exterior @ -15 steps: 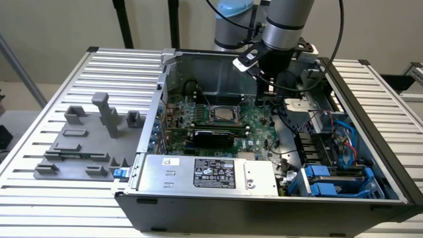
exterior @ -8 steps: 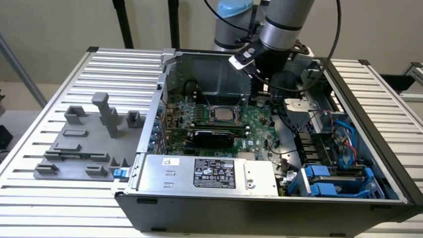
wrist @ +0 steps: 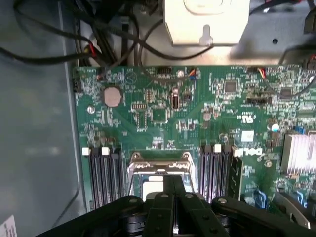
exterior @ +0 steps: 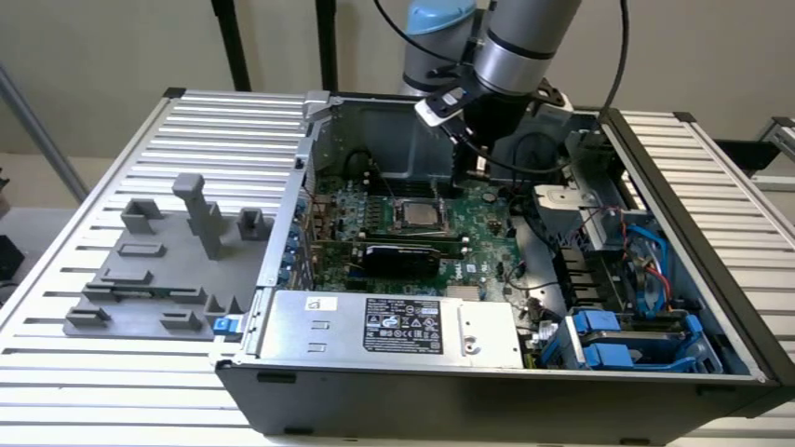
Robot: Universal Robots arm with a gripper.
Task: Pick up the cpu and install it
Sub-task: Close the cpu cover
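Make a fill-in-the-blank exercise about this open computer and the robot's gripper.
1. The cpu lies on a motherboard coloured ___.
2. The gripper hangs over it, jaws ___.
3. The grey fixture blocks stand on the exterior view's ___ of the computer case.
Missing: green; shut; left.

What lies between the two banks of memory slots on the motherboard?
In the wrist view, the metal-framed CPU socket sits between the memory slots, with the shut gripper over its edge.
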